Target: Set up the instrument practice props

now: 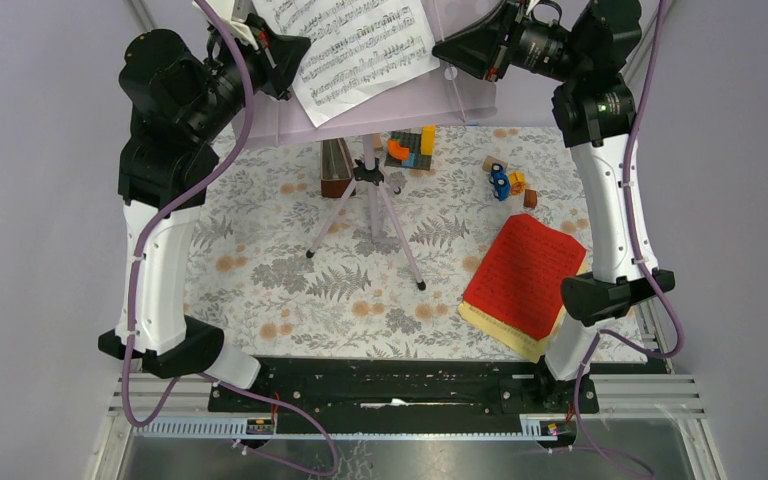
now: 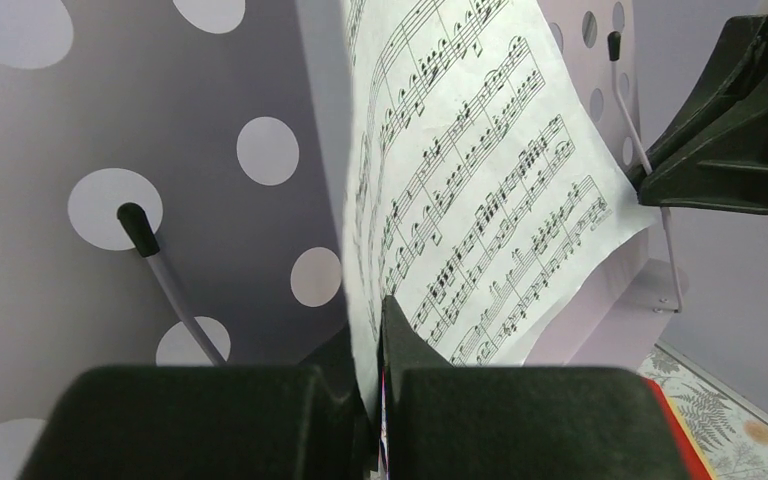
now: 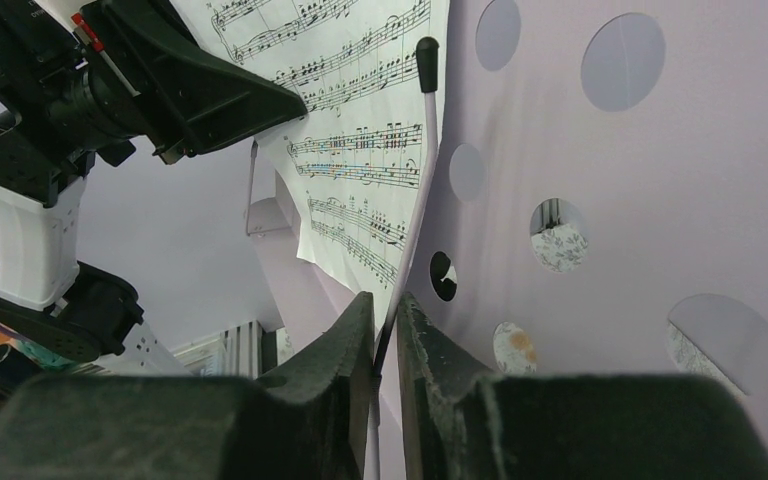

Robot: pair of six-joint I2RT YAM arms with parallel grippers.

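Sheet (image 2: 460, 180) in L pincer (image 2: 375, 335), wire (image 3: 412, 200) in R (image 3: 385, 310)

Black notes cover the white page (image 1: 360, 50); lilac tripod (image 1: 374, 210), red page (image 1: 520, 275), yellow page (image 1: 505, 330), fern-print tablecloth (image 1: 340, 290).

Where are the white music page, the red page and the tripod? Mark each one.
white music page (image 1: 360, 55), top view, middle of the printed staves.
red page (image 1: 522, 272), top view, centre of its face.
tripod (image 1: 370, 173), top view, black hub where the legs meet.
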